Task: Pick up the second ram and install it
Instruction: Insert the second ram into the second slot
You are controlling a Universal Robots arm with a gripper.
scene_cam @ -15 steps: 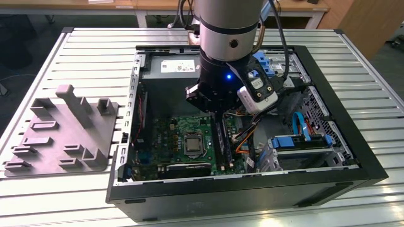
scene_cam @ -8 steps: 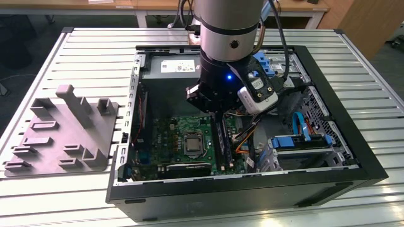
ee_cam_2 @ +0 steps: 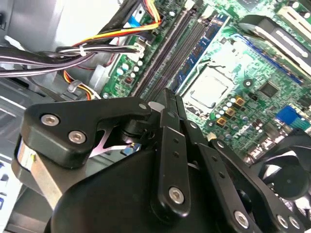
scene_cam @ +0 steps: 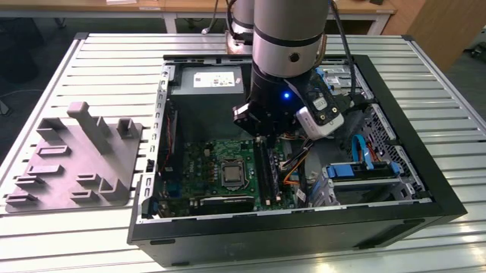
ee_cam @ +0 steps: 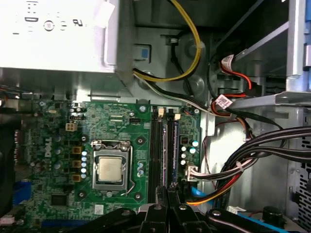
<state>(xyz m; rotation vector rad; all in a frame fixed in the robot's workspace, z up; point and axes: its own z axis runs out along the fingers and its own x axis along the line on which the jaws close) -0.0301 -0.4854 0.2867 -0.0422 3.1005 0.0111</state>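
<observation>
Dark and narrow, the second ram (scene_cam: 261, 169) stands on edge among the memory slots of the green motherboard (scene_cam: 201, 162), just beside the processor socket (scene_cam: 230, 174). Directly over it hangs our gripper (scene_cam: 262, 135); its fingers (ee_cam_2: 170, 145) are drawn nearly together, and we cannot tell whether they pinch the stick. All this sits inside the open black case (scene_cam: 304, 230), with the grey holder block (scene_cam: 76, 153) well apart on the slatted table (scene_cam: 114, 62)

computer case (scene_cam: 304, 233): 1 | motherboard (ee_cam: 53, 141): 1 | processor (ee_cam: 111, 169): 1 | grey holder block (scene_cam: 76, 165): 1 | gripper (ee_cam: 163, 190): 1
</observation>
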